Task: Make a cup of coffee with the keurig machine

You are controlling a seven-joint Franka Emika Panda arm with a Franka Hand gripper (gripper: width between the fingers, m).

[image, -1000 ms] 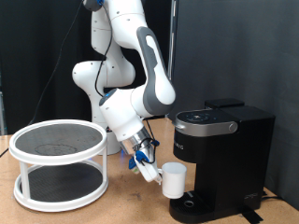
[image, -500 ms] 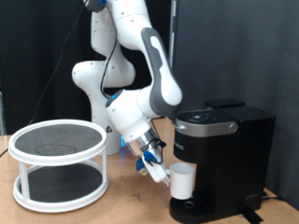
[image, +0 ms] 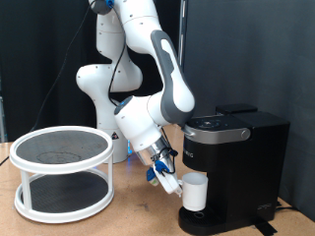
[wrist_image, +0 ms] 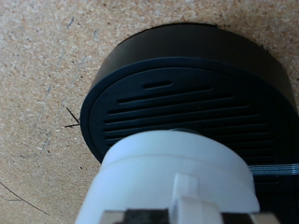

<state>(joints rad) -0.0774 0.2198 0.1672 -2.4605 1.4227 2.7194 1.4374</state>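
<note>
The white cup (image: 195,193) hangs just above the round drip base (image: 202,220) of the black keurig machine (image: 236,157), under its overhanging head. My gripper (image: 169,181) is shut on the cup's handle side, reaching in from the exterior view's left. In the wrist view the cup (wrist_image: 177,182) fills the foreground, its handle between my fingers, and the slotted black drip base (wrist_image: 177,98) lies right behind it. The machine's lid is down.
A white two-tier round rack (image: 62,169) with dark mesh shelves stands on the wooden table (image: 128,211) at the exterior view's left. The white arm's base (image: 103,88) rises behind. A black curtain backs the scene.
The gripper has carried the cup to the exterior view's right, from beside the machine to over the drip base.
</note>
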